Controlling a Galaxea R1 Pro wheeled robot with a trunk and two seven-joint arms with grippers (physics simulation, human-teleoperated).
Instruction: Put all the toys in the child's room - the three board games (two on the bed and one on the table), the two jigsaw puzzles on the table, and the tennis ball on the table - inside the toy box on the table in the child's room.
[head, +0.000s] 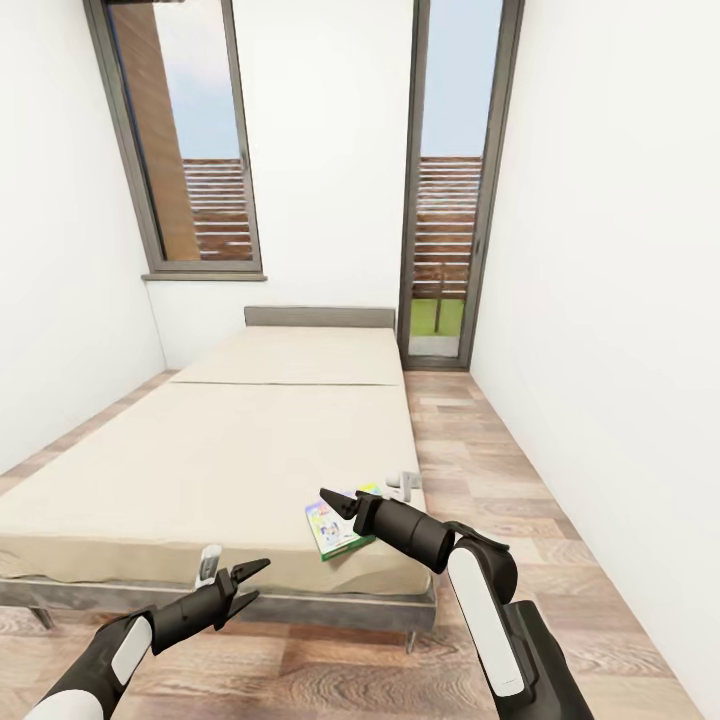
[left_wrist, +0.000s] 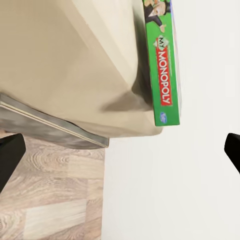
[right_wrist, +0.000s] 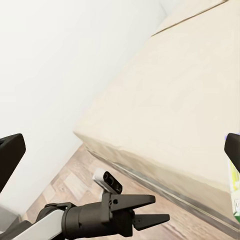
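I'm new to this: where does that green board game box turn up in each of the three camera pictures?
Head view: the green board game lies near the bed's near corner, beside the right claw.
Left wrist view: the game shows edge-on with Monopoly lettering, overhanging the mattress edge.
Right wrist view: a green sliver at the picture's edge looks like it.
Shared landmark: the beige bed.

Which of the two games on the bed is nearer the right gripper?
The green My Monopoly box, right under the right gripper; the other game isn't in view.

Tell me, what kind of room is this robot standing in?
Most likely a bedroom: a wide bed with a grey headboard, tall windows, and a colourful board game lying on the mattress.
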